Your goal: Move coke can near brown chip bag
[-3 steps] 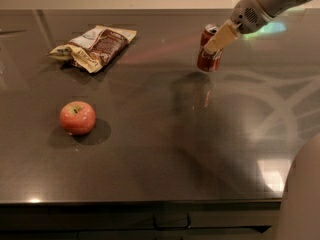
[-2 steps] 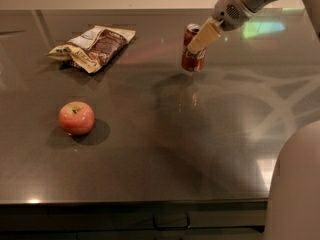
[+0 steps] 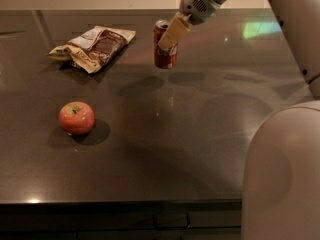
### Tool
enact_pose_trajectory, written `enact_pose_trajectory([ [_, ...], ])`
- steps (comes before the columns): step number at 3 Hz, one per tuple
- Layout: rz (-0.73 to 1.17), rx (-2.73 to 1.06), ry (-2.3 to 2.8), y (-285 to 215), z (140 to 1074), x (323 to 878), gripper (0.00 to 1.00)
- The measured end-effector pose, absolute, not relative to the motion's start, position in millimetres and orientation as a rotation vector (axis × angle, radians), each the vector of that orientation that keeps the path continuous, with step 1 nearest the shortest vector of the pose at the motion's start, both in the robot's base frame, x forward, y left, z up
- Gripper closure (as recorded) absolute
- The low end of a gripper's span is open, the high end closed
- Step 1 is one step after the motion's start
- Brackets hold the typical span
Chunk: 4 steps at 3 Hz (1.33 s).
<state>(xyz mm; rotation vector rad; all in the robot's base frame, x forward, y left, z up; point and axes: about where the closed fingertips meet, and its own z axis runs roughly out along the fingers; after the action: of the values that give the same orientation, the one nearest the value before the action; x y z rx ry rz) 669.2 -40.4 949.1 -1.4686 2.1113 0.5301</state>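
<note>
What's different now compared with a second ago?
The gripper, shut on the coke can, has carried it left, closer to the brown chip bag. It kept its hold throughout. The bag and the apple stayed put.

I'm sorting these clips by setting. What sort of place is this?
Probably a kitchen or break-room counter: a dark polished countertop with snacks on it, a chip bag and an apple. The gripper, at the back, holds a coke can just right of the bag.
</note>
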Motion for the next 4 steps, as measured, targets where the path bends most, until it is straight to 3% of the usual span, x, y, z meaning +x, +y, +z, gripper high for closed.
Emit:
enact_pose_trajectory([
  [4,0.489,-1.311,2.202,34.9,943.7,718.9,1.0],
])
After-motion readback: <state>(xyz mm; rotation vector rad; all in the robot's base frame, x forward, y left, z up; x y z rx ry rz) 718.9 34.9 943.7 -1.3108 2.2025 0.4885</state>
